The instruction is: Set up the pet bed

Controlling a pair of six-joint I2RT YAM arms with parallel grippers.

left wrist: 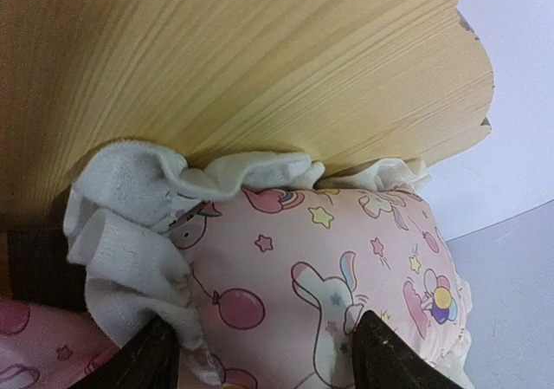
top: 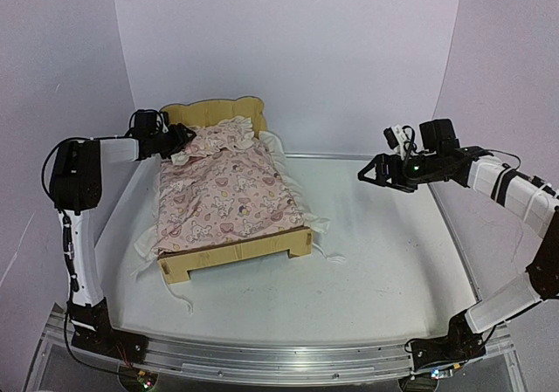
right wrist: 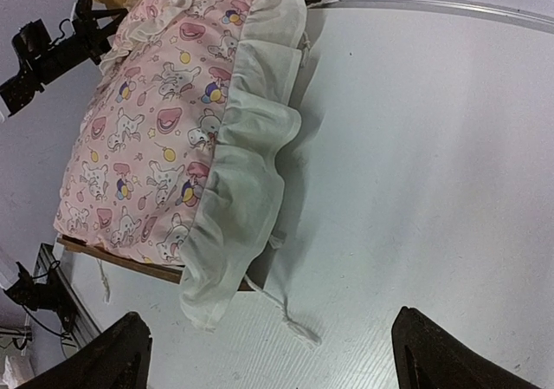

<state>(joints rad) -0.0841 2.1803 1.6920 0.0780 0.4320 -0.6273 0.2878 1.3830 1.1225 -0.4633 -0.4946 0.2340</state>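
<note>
The pet bed of light plywood stands left of centre, its wavy headboard at the back. The pink patterned blanket covers it and hides the mattress pad. The small pink ruffled pillow lies against the headboard. My left gripper is at the pillow's left end. In the left wrist view its fingers sit partly open either side of the pillow, gripper releasing it. My right gripper hovers open and empty right of the bed, above bare table.
The blanket's white ruffle hangs over the bed's right rail onto the table, with a loose tie string trailing from it. White walls close the back and sides. A raised rim edges the white table.
</note>
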